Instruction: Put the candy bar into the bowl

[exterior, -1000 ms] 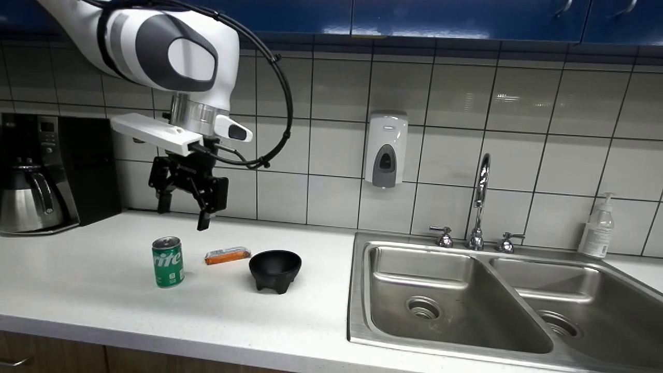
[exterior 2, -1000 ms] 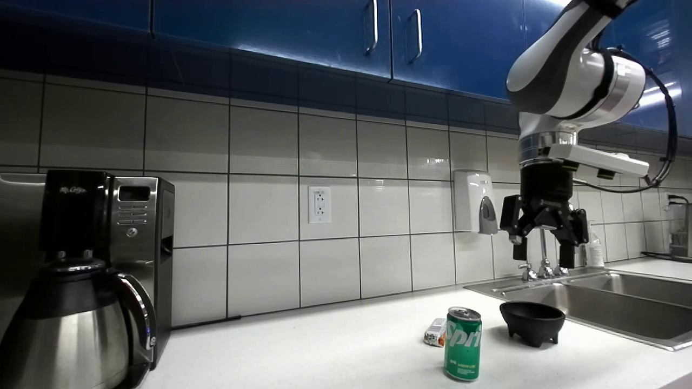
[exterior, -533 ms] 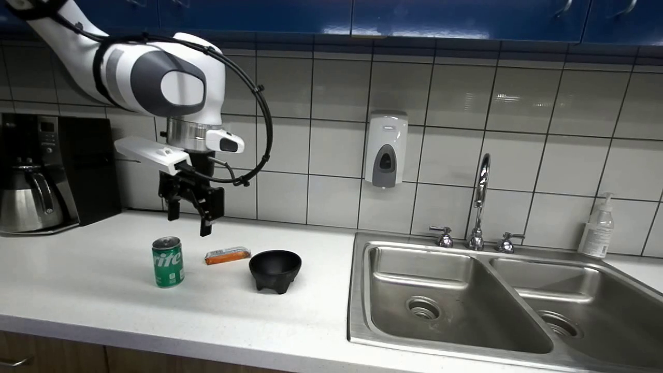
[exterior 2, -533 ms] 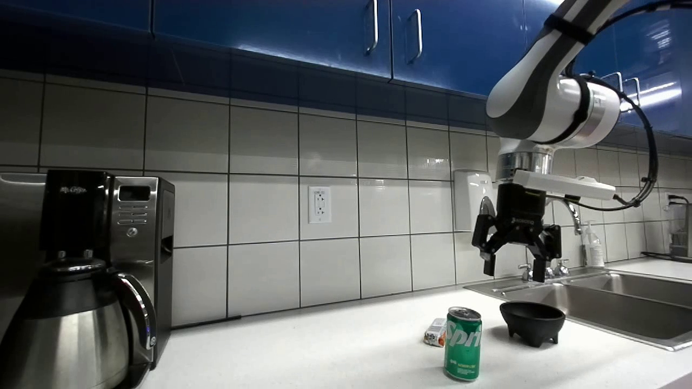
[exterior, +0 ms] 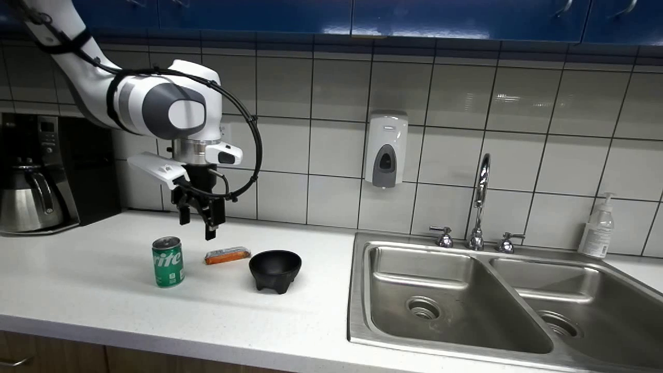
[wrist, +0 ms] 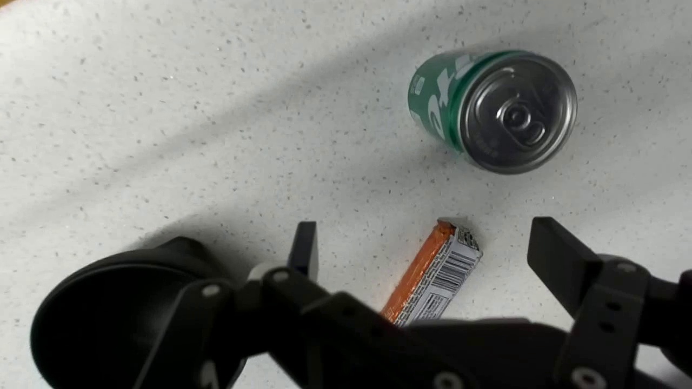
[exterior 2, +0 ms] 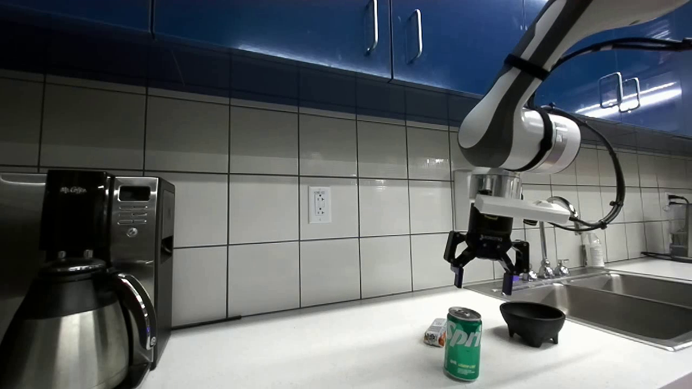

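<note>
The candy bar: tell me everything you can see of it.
The candy bar is an oblong in a shiny, plastic-looking wrapper that looks unopened: orange along one long side, pale on top with a barcode and fine print. It lies flat on the counter, apart from the green can and the black bowl. The open gripper hangs clear above it and hides one end in the wrist view.

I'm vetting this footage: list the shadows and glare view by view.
Wrist view: soft shadow bands cross the counter, and the inside of the bowl reads almost solid black; both exterior views: glare on the blue cabinets, small bright reflections on the wall tiles.
</note>
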Controlling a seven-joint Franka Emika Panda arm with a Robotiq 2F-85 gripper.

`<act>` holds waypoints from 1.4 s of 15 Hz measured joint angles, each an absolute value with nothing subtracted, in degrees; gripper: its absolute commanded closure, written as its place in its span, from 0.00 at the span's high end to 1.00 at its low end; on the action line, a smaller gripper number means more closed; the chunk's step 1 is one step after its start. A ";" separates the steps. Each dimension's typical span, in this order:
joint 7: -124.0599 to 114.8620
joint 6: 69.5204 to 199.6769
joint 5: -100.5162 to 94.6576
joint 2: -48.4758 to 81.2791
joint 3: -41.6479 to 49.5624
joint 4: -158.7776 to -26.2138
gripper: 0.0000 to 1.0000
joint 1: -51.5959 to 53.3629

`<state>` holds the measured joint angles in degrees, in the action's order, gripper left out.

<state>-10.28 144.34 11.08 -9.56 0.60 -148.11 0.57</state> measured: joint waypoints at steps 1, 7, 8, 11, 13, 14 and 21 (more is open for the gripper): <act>-11.03 144.95 11.07 -8.04 0.49 -146.97 1.00 0.60; -15.20 146.48 10.78 1.00 0.44 -139.50 1.00 0.71; -16.04 146.63 10.71 2.45 0.44 -138.32 1.00 0.83; -19.11 147.47 10.41 6.36 0.44 -135.17 1.00 1.53; -21.15 147.96 10.06 8.55 0.44 -133.40 1.00 2.15; -22.22 148.09 9.79 9.53 0.45 -132.62 1.00 2.44; -27.34 148.21 8.20 15.00 1.04 -128.86 1.00 3.49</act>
<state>-27.34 148.21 8.20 15.00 1.04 -128.86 3.49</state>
